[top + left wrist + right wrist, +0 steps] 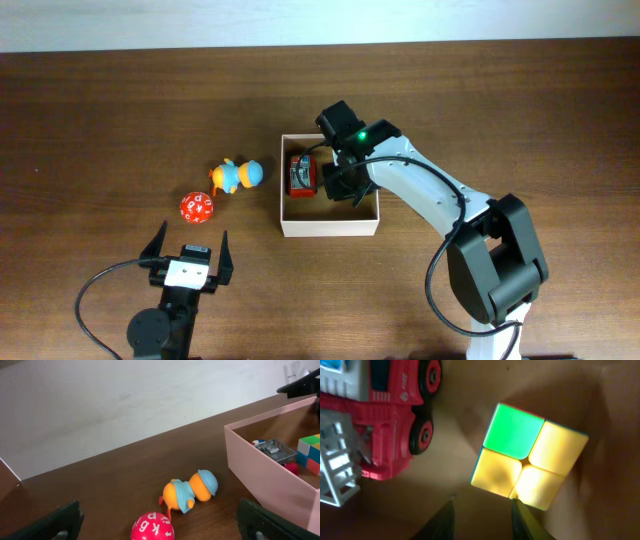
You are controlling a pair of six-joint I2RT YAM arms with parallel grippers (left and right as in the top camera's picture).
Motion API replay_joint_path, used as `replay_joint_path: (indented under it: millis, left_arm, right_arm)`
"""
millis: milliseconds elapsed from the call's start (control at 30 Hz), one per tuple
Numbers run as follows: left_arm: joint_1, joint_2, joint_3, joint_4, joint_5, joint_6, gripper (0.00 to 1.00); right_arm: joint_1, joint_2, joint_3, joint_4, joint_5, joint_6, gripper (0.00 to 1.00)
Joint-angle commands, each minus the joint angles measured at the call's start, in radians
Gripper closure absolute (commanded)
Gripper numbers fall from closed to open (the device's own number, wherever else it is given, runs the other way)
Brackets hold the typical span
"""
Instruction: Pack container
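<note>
Container [330, 228]: square, so no long axis. It sits flat with the open side up and its walls square to the table [100, 110] edges. It stands at mid-table, to the right of the loose toys. The walls are white in the overhead view, and no print shows on them.

Inside, on the left: a red toy truck [385, 415] with a grey ladder. Its long axis runs near to far in the overhead view. There is small white lettering on the truck's side, too blurred to read.

Inside, beside the truck and apart from it: a 2x2 colour cube [530, 457], resting on the tan floor. The face towards the wrist camera has one green tile and three yellow.

Right tool [483, 505]: down inside the container, just short of the cube. The fingers are narrowly parted with nothing between them.

Left tool [193, 232]: at the near table edge, spread wide and empty.

On the table, left of the container:
- An orange and blue duck toy [192, 491], near the container wall.
- A red ball [152, 527] with white characters. "k" and "P" can be made out; the rest is unclear.
</note>
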Motion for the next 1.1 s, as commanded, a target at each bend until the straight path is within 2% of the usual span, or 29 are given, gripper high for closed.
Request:
replay_joint_path:
  millis: [0, 500, 833, 1067]
  left_arm:
    - [-0.005, -0.007, -0.006, -0.002, -0.004, 0.011, 0.01]
    - [-0.005, -0.007, -0.006, -0.002, -0.004, 0.011, 0.01]
    - [-0.005, -0.007, -0.006, -0.002, -0.004, 0.011, 0.01]
    - [-0.005, -0.007, -0.006, -0.002, -0.004, 0.011, 0.01]
  right_arm:
    - [-0.003, -0.007, -0.011, -0.011, -0.018, -0.01, 0.68]
    - [-0.004, -0.007, -0.011, 0.04, 0.017, -0.01, 0.67]
    - [-0.003, -0.007, -0.011, -0.042, -0.08, 0.021, 0.68]
    - [-0.004, -0.004, -0.011, -0.004, -0.019, 0.02, 0.67]
